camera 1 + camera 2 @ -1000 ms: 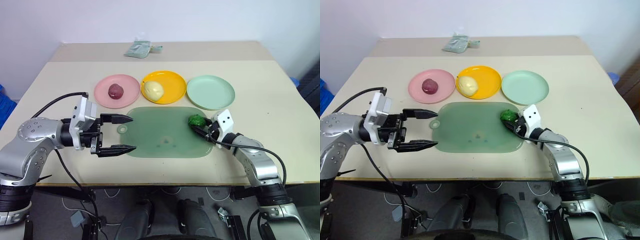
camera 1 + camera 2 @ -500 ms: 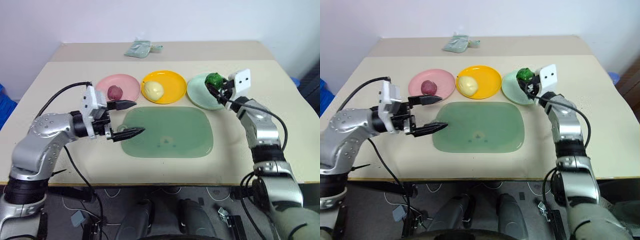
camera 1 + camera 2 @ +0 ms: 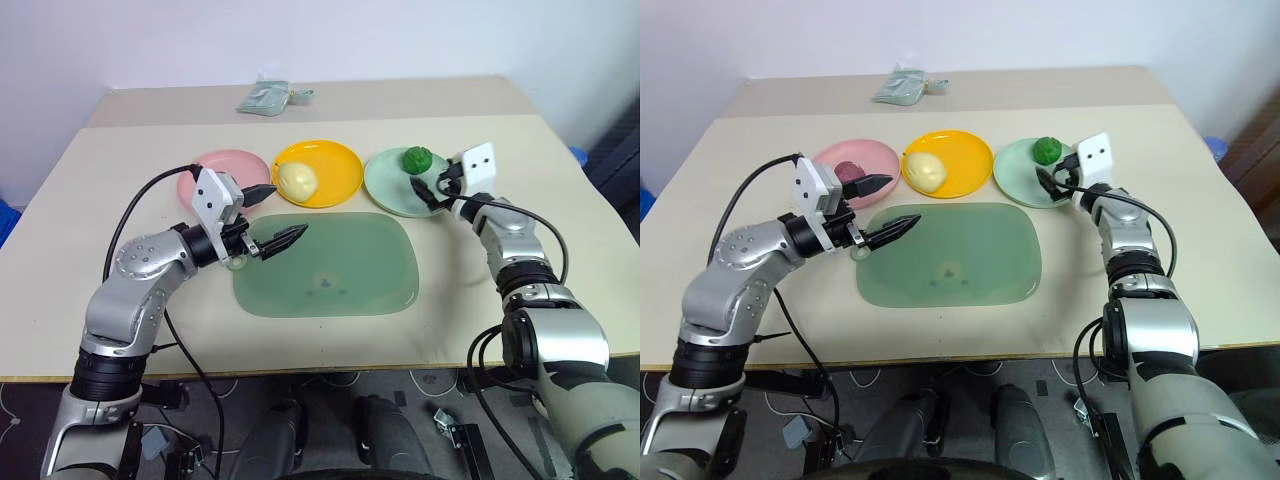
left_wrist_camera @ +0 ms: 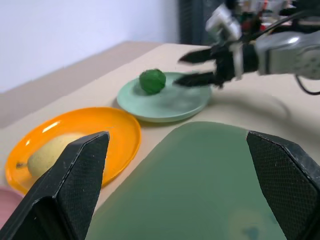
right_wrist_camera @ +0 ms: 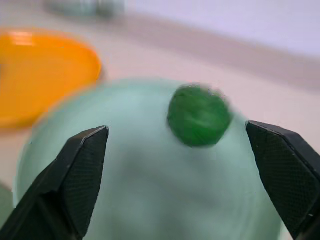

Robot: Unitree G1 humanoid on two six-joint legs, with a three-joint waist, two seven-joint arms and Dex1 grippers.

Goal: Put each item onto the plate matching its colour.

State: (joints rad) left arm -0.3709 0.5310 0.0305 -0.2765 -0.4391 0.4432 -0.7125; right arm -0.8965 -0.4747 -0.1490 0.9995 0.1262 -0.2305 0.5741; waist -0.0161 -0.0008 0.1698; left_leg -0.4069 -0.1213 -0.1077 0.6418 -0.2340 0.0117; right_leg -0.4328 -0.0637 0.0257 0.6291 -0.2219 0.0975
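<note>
The bumpy green vegetable lies on the far part of the mint green plate. My right gripper hovers open just in front of it, over the plate, with nothing between its fingers. The pale lemon rests on the yellow plate. The maroon fruit sits on the pink plate, partly hidden behind my left wrist. My left gripper is open and empty, above the left end of the mat and pointing toward the yellow plate. The left wrist view shows the vegetable and the right gripper beside it.
A large dull green mat lies in front of the three plates with nothing on it. A small pale green packet sits near the table's far edge. Bare tabletop lies to both sides of the mat.
My right gripper lifted the green vegetable from the mat's right edge to the mint plate and opened; the vegetable now lies free there. My left gripper swung right, over the mat.
</note>
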